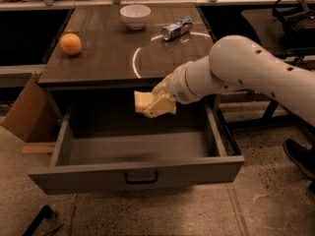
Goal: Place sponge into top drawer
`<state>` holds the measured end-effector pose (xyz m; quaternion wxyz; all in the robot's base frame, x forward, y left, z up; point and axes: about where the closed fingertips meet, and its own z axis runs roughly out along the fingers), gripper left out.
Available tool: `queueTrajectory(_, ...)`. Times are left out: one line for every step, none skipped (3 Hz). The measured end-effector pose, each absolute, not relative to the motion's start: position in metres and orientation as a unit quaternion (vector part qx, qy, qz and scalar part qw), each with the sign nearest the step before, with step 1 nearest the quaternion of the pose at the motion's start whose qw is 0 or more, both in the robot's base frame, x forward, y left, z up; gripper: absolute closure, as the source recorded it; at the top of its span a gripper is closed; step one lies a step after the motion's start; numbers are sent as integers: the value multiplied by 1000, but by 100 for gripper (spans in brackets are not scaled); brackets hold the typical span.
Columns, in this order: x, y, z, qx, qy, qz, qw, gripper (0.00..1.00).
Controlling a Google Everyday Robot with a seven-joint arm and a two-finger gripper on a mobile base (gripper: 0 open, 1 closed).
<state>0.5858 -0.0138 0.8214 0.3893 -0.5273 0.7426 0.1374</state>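
Observation:
The pale yellow sponge [143, 102] is held in my gripper [156, 103], which is shut on it. The gripper hangs in front of the counter's edge, above the back middle of the open top drawer [138, 168]. The drawer is pulled fully out, wide and grey, with a small dark bar handle [141, 177] on its front panel. Its inside looks bare. My white arm [246, 73] reaches in from the right.
On the dark countertop [113, 53] sit an orange [71, 44] at the left, a white bowl [135, 15] at the back, and a crushed can [177, 28]. A cardboard box [24, 112] leans left of the cabinet. A shoe [300, 156] shows at right.

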Motion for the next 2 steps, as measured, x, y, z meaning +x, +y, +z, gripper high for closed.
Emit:
queueTrajectory(592,-10,794,-518,759,113,378,81)
queueTrajectory(598,-9,772,-508,772,98,370,58)
